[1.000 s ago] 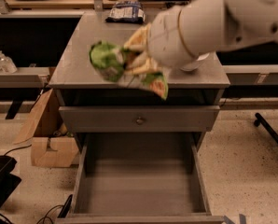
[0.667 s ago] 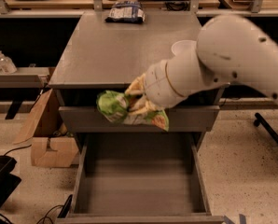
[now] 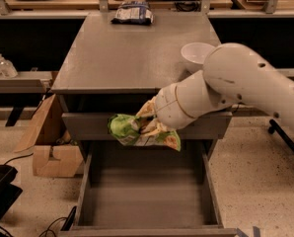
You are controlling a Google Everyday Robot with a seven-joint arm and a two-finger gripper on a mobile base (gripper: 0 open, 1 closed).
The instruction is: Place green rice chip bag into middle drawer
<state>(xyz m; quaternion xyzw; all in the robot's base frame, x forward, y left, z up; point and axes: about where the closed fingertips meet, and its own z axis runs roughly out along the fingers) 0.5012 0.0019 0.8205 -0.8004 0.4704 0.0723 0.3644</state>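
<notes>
My gripper (image 3: 148, 124) is shut on the green rice chip bag (image 3: 125, 130), a crinkled bright green bag with tan chip pictures. It holds the bag in the air in front of the upper drawer front, just above the back of the open middle drawer (image 3: 147, 201). That drawer is pulled out wide and shows a plain grey floor and side walls. My white arm (image 3: 236, 85) reaches in from the right and leaves the gripper's fingers in view.
A white bowl (image 3: 196, 55) stands on the grey cabinet top (image 3: 127, 53) at the right. A blue-and-white snack bag (image 3: 132, 13) lies at the back. A cardboard box (image 3: 46, 142) stands left of the cabinet. Bottles (image 3: 1, 65) stand on a left shelf.
My arm has carried the green bag down off the cabinet top, forward past the upper drawer front, to just above the open drawer.
</notes>
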